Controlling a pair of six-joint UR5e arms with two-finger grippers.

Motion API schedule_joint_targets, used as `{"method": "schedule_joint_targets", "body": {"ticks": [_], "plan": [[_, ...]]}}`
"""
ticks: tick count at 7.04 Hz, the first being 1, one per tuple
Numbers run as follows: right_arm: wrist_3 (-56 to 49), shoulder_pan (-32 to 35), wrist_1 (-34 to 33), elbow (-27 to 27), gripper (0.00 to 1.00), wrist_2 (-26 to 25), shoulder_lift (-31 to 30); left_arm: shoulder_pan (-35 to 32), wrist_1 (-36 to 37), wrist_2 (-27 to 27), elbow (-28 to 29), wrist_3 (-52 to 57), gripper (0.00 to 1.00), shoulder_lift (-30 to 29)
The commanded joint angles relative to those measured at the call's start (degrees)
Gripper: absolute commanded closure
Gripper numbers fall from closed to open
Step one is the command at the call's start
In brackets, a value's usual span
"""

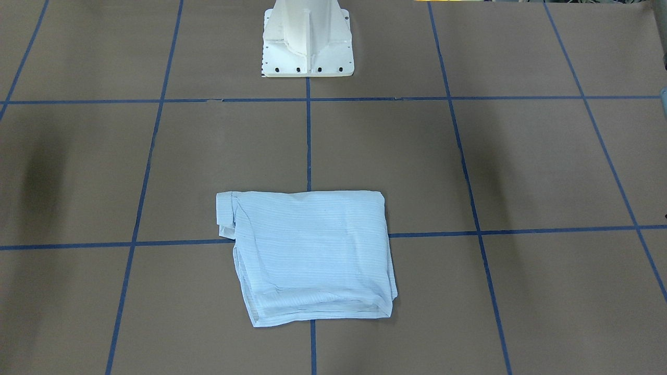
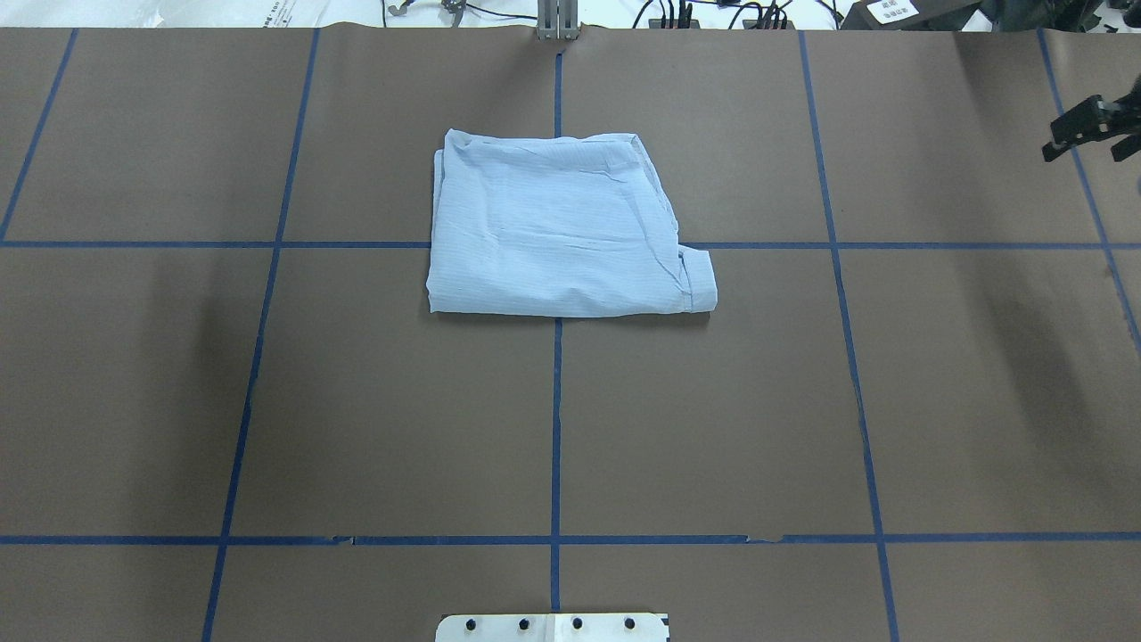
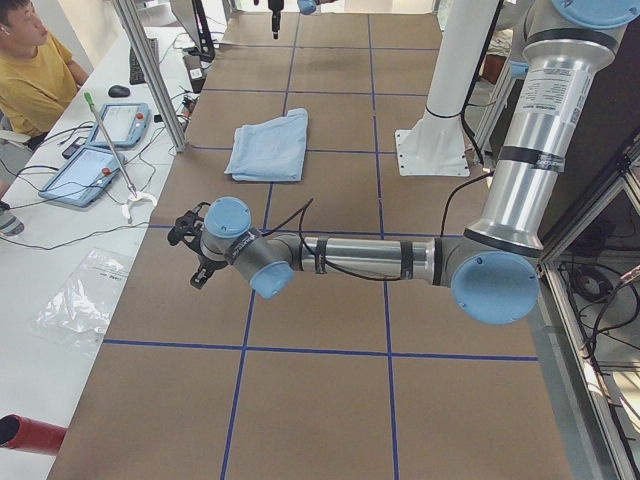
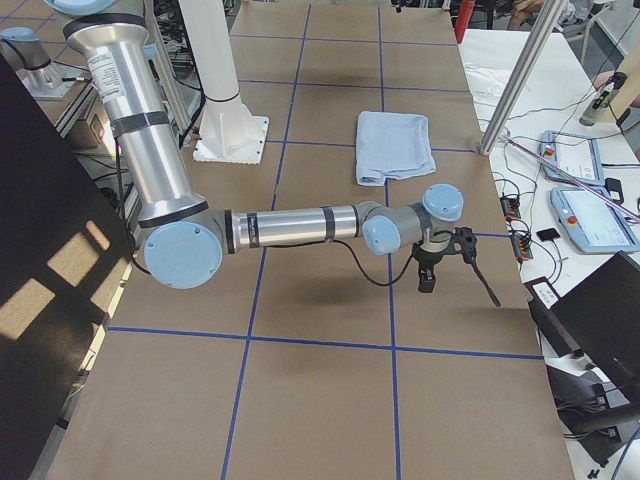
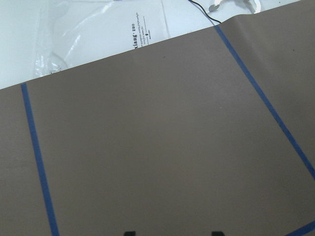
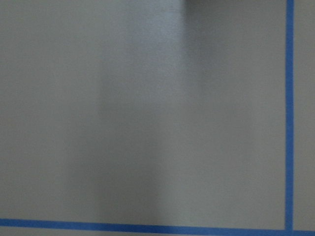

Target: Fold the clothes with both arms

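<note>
The pale blue shirt lies folded into a rough rectangle on the brown table, in front of the pedestal; it also shows in the overhead view and both side views. No gripper touches it. My left gripper hovers far from it near the table's left end; the left wrist view shows only its two fingertips, set apart over bare table. My right gripper hangs at the table's right end, fingers apart and empty.
The white pedestal base stands at the robot side. An aluminium post rises by the far edge. An operator sits beside teach pendants. A clear plastic bag lies just beyond the table edge.
</note>
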Motion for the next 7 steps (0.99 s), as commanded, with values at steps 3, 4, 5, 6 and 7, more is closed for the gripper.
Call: {"method": "schedule_joint_targets", "body": {"ticks": [3, 4, 5, 6, 7], "plan": [[-14.6, 10.2, -4.5, 6.4, 0.00, 0.9, -11.5, -5.5, 10.3, -2.6, -5.0, 7.3, 0.00, 4.7], [-15.2, 10.5, -10.8, 7.8, 0.00, 0.0, -10.9, -5.6, 10.1, -0.6, -5.6, 11.2, 0.00, 8.5], [-15.5, 10.5, -11.4, 9.6, 0.00, -0.3, -11.6, -5.7, 9.7, -0.7, -6.8, 14.0, 0.00, 13.8], [-15.5, 10.3, -11.5, 9.3, 0.00, -0.7, -11.4, -5.7, 9.6, -0.9, -7.7, 13.4, 0.00, 13.8], [-16.6, 10.3, -11.6, 9.4, 0.00, -3.4, -11.6, -5.6, 10.1, -0.8, -7.5, 12.9, 0.00, 12.9]]}}
